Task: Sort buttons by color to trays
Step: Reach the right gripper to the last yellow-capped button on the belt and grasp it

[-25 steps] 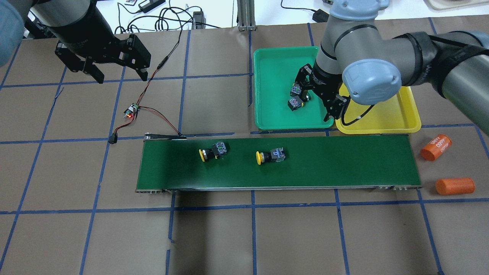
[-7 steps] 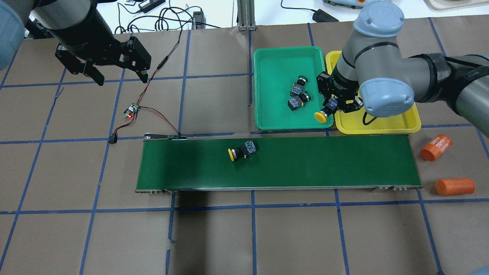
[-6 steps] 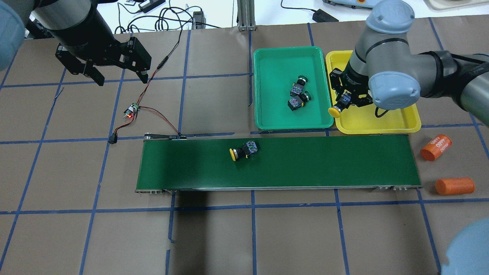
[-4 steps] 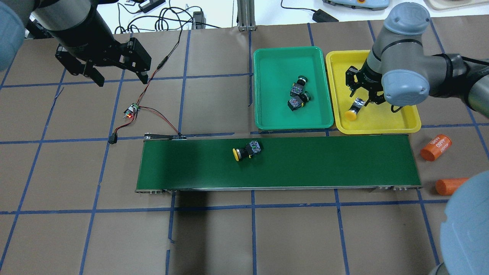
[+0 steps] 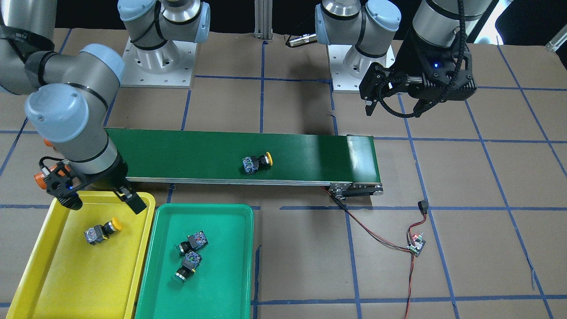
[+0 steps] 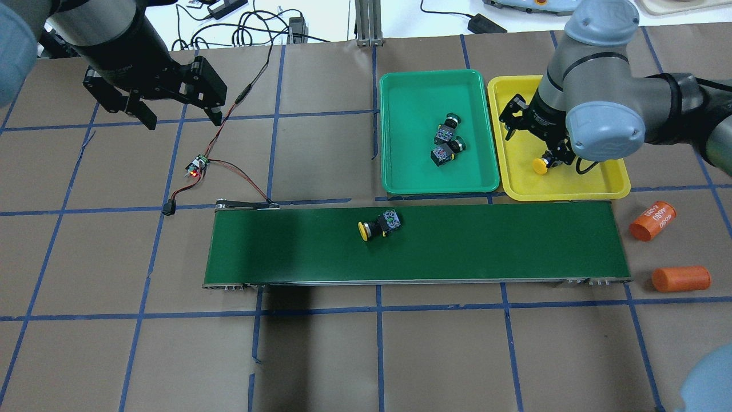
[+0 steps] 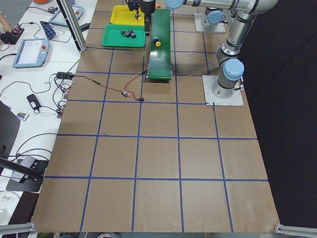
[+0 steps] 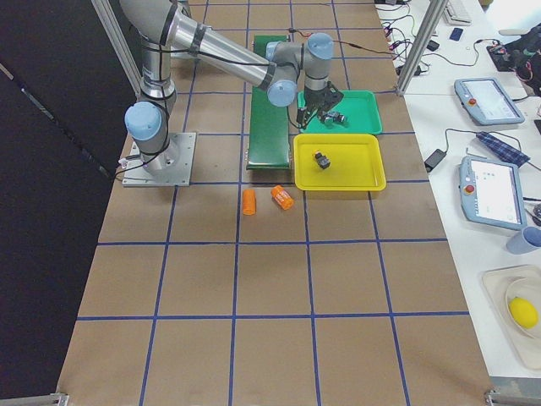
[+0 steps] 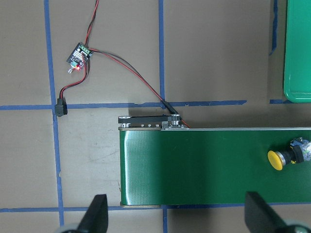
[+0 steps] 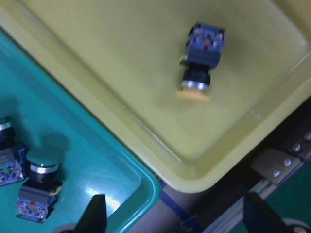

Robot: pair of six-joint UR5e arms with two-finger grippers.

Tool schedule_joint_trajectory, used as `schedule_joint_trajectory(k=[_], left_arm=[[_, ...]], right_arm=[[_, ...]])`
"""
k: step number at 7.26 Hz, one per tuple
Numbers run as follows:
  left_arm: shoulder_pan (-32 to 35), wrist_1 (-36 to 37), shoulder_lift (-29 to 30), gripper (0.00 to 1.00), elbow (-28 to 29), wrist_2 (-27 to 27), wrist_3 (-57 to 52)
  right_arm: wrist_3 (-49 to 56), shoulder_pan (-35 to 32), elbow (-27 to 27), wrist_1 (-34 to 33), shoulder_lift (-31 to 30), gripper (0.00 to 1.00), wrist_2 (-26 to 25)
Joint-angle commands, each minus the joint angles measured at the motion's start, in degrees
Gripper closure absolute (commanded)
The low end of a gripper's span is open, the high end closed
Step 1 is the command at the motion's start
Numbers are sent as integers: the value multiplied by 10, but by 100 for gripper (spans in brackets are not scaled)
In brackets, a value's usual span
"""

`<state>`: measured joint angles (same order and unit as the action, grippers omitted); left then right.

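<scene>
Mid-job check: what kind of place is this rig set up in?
Likely a robotics lab bench: a paper-covered table with a taped blue grid, a short conveyor belt wired to a bare circuit board, and a handheld controller nearby.

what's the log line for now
right gripper open over yellow tray | yellow button in it | second button on belt | left gripper open
</scene>
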<state>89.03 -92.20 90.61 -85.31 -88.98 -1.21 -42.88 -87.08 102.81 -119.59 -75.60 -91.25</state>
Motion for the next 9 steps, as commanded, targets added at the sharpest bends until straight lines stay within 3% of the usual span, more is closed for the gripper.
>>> schedule_joint_trajectory(k=[1,4,6,9], left_arm=[[0,0,-1,0,-1,-1,0],[0,0,-3,0,-2,-1,0],[0,0,-3,0,-2,0,0],[0,1,-2,0,-1,1,1]], right_arm=[[-121,-86,40,10,-35,0,4],[-257,-147,66,5,-37,0,16],[-313,-155,69,2,-32,0,83],[-314,-155,77,2,-21,0,83]])
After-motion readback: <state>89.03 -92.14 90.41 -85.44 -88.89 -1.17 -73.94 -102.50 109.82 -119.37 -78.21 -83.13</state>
